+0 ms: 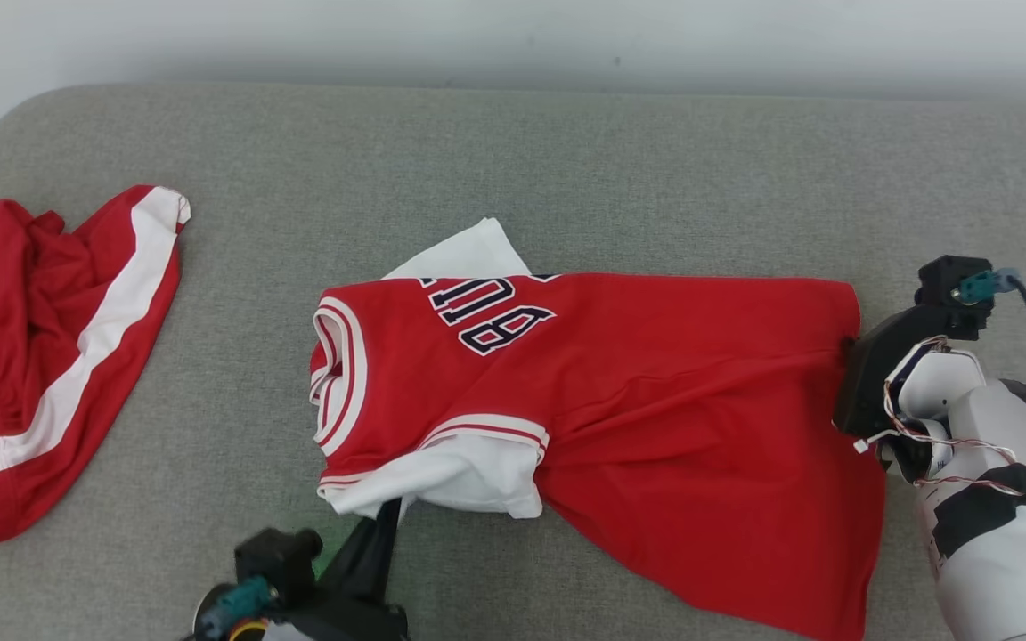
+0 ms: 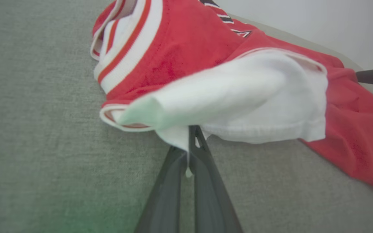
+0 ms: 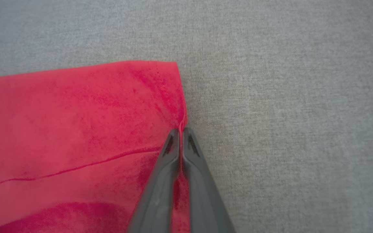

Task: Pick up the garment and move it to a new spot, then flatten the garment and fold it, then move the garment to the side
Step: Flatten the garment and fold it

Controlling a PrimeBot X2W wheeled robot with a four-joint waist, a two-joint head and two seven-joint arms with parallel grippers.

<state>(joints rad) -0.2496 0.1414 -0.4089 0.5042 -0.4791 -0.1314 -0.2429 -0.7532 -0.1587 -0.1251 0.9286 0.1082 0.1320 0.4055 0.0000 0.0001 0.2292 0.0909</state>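
Garment (image 1: pixel 602 401) lies about mid-way across the grey padded surface (image 1: pixel 566 160), laid sideways: neck toward the robot's left, hem toward its right.

Left gripper (image 1: pixel 386 516): jaws closed on the edge of the near white sleeve, with a tuft of white cloth pinched between the fingers in the left wrist view.

Right gripper (image 1: pixel 847 356): jaws closed on the red hem, just below its far corner. The cloth puckers into the tips in the right wrist view.

Progress, as a judgement:
- Garment sits in open space, well apart from a second red garment (image 1: pixel 41 356) heaped at the left end, so placing looks done or nearly so.
- 2 grips at opposite ends suggest the flattening step is in hand.
- No fold made yet. Move to the side not yet done.

Look of the garment:
- Red jersey body, 2 white short sleeves, white-and-red striped trim at neck and armholes.
- Dark letters with white outline on the chest, read sideways.
- Far sleeve pokes out past the upper edge.
- Body mostly spread, but creases run from the near sleeve toward the hem. The near hem corner trails toward the robot, so the outline is skewed, not square.
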